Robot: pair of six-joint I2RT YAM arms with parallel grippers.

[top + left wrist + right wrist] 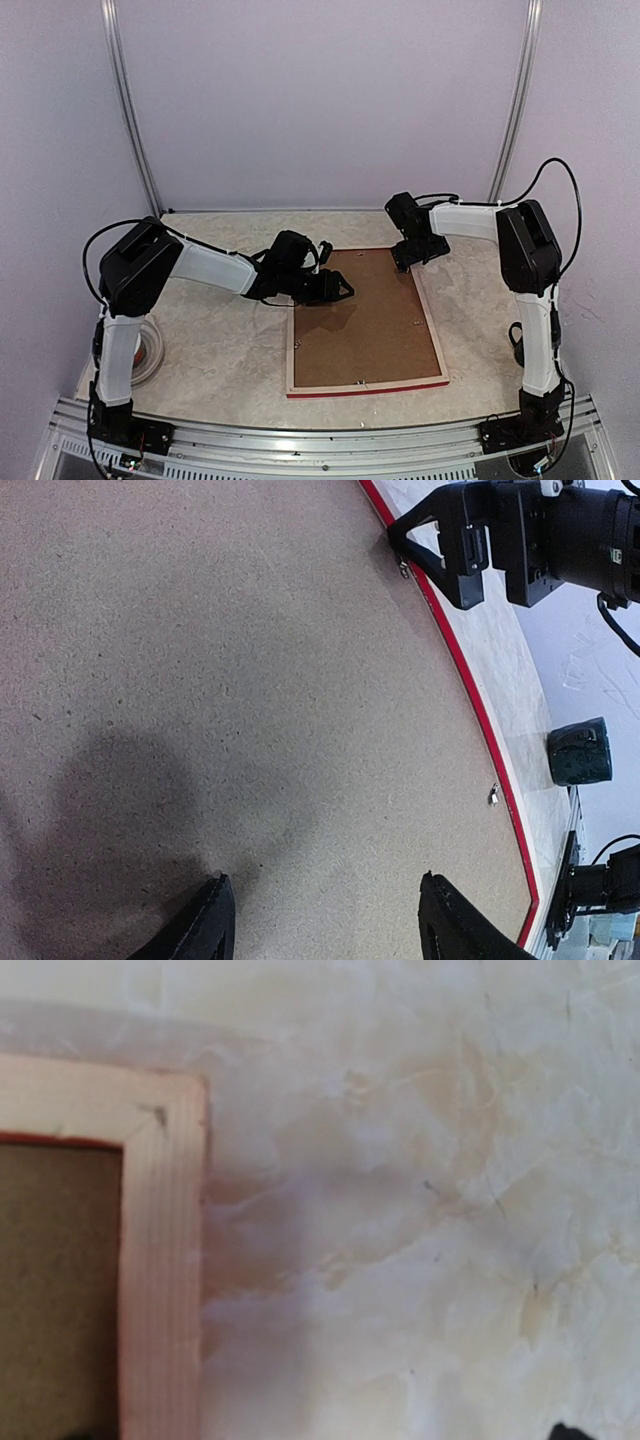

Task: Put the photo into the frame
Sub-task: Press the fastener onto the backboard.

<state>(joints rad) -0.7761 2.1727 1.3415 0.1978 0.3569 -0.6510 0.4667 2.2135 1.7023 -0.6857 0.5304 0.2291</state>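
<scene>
1. Looking down from above, you have the frame (290, 352) lying face down in the middle of the table (210, 340). Its pale wood rear is upward, and the red front shows only as a strip along the near edge.
2. The brown backing board (365, 320) sits inside the frame's recess and fills it. Small clips (494, 795) show along its right side.
3. You cannot see the photo in any view. It may lie under the board, but nothing here settles that, so treat the insertion as unconfirmed.
4. Your left gripper (335, 288) hangs over the far left part of the board. Its jaws are partly apart, with only bare board between the fingers (205, 925), and it holds nothing.
5. Your right gripper (408, 260) is at the far right corner of the frame, jaws spread wide and gripping nothing. Its wrist view shows just the wood corner and bare table.
6. Judging by this, if the print is already under the board, what is left is pressing the board flat and turning the clips. If it is not, the board has to come out first.
</scene>
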